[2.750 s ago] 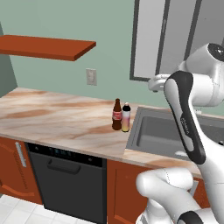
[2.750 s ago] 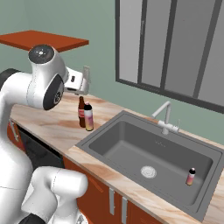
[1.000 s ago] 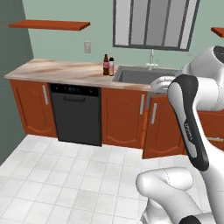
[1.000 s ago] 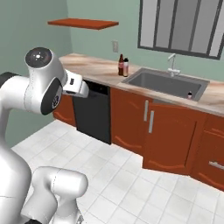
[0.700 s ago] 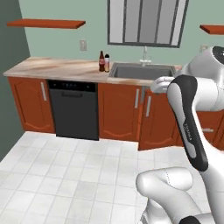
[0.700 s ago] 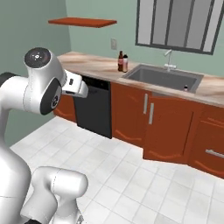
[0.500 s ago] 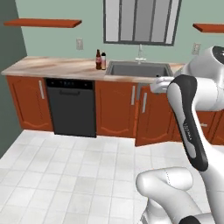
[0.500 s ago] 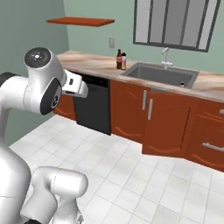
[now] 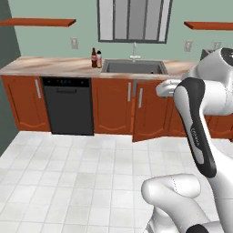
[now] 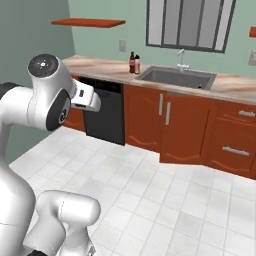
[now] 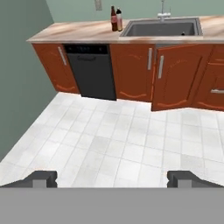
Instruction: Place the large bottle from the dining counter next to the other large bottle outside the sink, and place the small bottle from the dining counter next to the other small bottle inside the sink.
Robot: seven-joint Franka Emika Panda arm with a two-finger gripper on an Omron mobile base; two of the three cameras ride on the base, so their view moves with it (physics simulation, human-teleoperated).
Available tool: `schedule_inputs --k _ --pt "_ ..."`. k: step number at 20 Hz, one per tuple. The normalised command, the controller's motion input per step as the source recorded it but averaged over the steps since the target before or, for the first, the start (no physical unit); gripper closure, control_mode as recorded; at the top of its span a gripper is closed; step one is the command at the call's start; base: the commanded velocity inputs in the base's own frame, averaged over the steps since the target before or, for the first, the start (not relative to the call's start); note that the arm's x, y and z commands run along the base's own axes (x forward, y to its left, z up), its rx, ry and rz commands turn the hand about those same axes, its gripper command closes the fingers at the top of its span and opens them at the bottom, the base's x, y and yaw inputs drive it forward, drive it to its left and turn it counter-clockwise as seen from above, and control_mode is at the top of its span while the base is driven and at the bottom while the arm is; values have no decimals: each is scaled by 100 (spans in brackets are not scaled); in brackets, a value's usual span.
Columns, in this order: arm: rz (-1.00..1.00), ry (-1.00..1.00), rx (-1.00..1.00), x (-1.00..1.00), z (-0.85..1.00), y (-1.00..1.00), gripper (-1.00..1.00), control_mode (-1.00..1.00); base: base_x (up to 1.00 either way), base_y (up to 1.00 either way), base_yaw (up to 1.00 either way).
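A: How are the jaws set?

B: They are spread fully, and nothing is held between them. The two dark fingertips (image 11: 43, 176) are seen far apart over the white tiled floor (image 11: 118, 144), well away from the cabinets.

A: And where is the large bottle found?

B: The large bottle (image 11: 119, 13) is seen upright on the marbled tabletop (image 11: 74, 31), just beside the other large bottle (image 11: 113, 12), the brown red-labelled one. Both are placed outside the sink (image 11: 159, 29), close to its left rim, above the gap between the dishwasher (image 11: 89, 70) and a cabinet door (image 11: 168, 76) that is closed.

A: So that half is judged done?

B: It is judged so. The small bottle is taken as the next thing to be fetched; where it stands cannot be told.

A: How is it expected to handle?

B: As a short glass bottle, it is expected to be stiff, smooth and rather slippery, heavier than it looks, and breakable if knocked against steel. The round body below the neck is thought the best place to be gripped, squarely and upright, so that it is not tipped when set down.
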Motion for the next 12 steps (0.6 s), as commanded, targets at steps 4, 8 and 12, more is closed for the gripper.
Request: schedule_inputs --k 4,8,12 --pt "0 0 0 0 0 0 -100 100 -67 -31 -12" --pt "0 0 0 0 0 0 -100 100 -54 -70 -8" --pt "0 0 0 0 0 0 -100 100 -49 -87 -4"
